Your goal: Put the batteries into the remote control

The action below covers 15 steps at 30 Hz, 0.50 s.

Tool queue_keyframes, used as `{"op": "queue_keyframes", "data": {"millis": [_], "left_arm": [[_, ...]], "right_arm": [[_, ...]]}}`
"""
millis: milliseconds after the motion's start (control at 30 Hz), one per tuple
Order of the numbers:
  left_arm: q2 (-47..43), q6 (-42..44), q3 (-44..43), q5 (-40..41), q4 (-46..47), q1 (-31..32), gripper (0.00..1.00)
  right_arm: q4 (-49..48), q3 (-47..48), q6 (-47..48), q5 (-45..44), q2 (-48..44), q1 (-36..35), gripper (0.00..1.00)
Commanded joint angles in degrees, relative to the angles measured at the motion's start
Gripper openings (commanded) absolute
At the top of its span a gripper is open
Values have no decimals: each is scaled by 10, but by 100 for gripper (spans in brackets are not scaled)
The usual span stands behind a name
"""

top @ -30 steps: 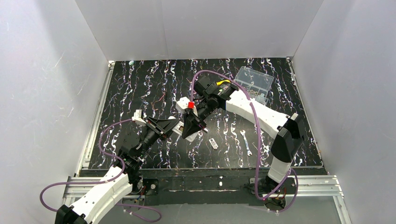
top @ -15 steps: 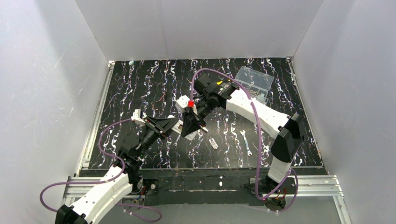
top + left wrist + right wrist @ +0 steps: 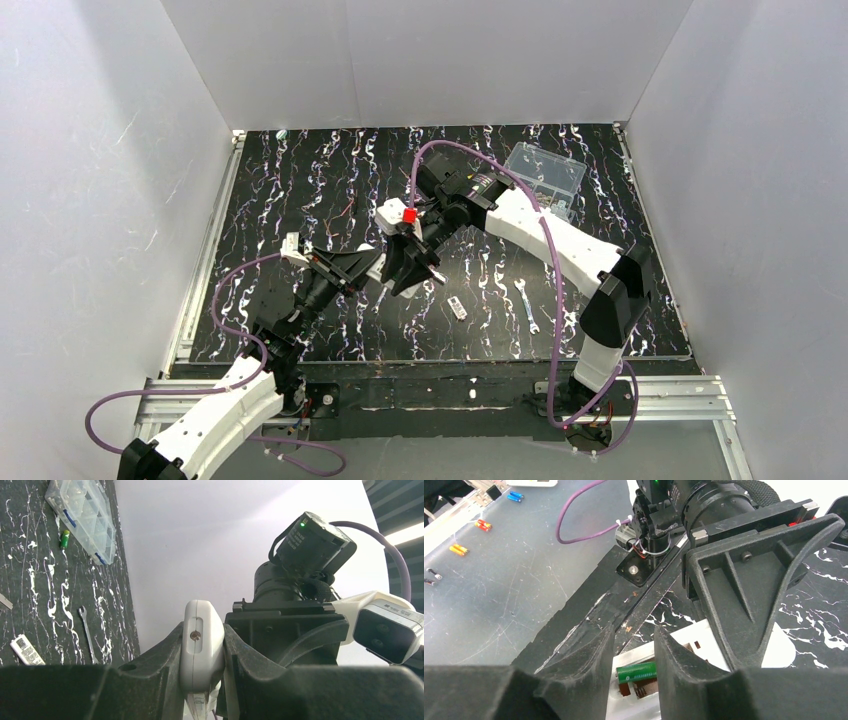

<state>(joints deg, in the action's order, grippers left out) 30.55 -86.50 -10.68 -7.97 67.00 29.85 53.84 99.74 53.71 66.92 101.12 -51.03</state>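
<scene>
Since the right arm nudged left toward the left gripper (image 3: 202, 660), which is clamped on the remote control (image 3: 201, 630), the right gripper (image 3: 634, 636) has one battery (image 3: 637, 672) between its fingers over the open bay (image 3: 638, 689); gripped or already released, can't tell. Seating looks underway. Second battery (image 3: 64, 538) lies far off by the parts box (image 3: 82, 517).

Green battery (image 3: 636, 672) seemingly in compartment of white remote (image 3: 201, 650).
</scene>
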Motion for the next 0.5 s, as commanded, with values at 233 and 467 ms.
{"op": "queue_keyframes", "data": {"millis": [233,467], "left_arm": [[-10,-11,-13,-2,82,-1,0],[-7,-14,-15,-5,84,0,0]], "right_arm": [[-63,7,-57,48,-55,0,56],[-93,-10,-66,52,-89,8,57]]}}
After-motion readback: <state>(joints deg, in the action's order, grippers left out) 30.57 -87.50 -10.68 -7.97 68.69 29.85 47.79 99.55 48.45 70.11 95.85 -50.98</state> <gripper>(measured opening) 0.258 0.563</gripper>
